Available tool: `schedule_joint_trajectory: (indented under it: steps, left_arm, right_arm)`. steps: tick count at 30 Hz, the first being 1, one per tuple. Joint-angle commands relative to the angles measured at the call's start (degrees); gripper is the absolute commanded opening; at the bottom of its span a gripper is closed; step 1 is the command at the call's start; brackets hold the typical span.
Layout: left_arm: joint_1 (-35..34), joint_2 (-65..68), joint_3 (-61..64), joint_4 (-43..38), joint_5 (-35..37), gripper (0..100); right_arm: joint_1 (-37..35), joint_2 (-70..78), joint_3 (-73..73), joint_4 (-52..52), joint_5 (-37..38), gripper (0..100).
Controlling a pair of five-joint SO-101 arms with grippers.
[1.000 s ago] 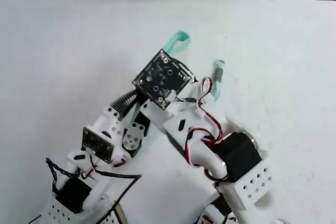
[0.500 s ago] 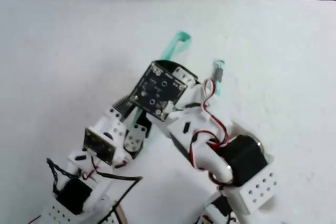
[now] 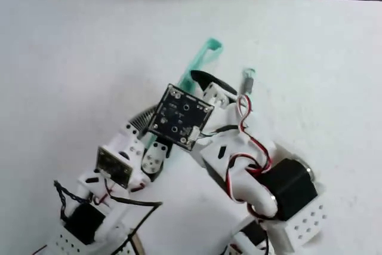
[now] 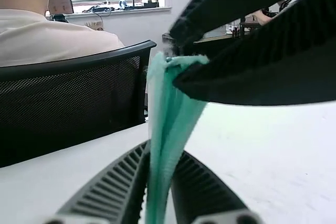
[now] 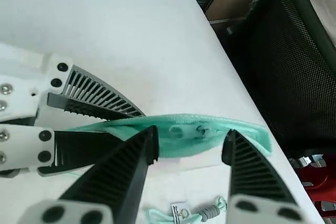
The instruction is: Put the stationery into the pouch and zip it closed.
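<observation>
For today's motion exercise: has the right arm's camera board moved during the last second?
Yes. The camera board has drawn back toward the near edge of the table, away from the teal cord strap, which stayed put.

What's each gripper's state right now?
Left gripper: closed on the teal pouch.
Right gripper: open, jaws either side of the pouch, not gripping.

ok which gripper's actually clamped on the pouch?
The left gripper: it is shut on the teal pouch, pinching the fabric. The right gripper is at the pouch too, but it stands wide open.
</observation>
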Motion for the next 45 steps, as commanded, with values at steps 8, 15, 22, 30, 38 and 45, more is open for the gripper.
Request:
schedule_joint_trajectory:
  steps: [8, 15, 22, 30, 38, 45]
  left_arm:
    - [0.22, -0.04, -0.18, 0.00, 0.44, 2]
    - [0.22, -0.04, -0.18, 0.00, 0.44, 2]
    - [0.22, -0.04, -0.18, 0.00, 0.44, 2]
    - [0.13, -0.04, -0.18, 0.00, 0.44, 2]
    - [0.22, -0.04, -0.18, 0.00, 0.44, 2]
    - [0.22, -0.04, -0.18, 0.00, 0.44, 2]
  right_arm:
    - [-6.99, -0.22, -6.51, 0.22, -5.10, 20.5]
    - [-7.34, -0.75, -3.96, -4.70, -5.54, 20.5]
    - [-6.99, 4.26, -5.01, -7.25, -5.54, 20.5]
    - [-0.13, 8.75, -5.54, -6.37, -5.54, 20.4]
    - [0.40, 8.66, -5.89, -1.89, -5.10, 13.8]
    - [0.22, 7.96, -7.21, 1.10, -5.98, 19.8]
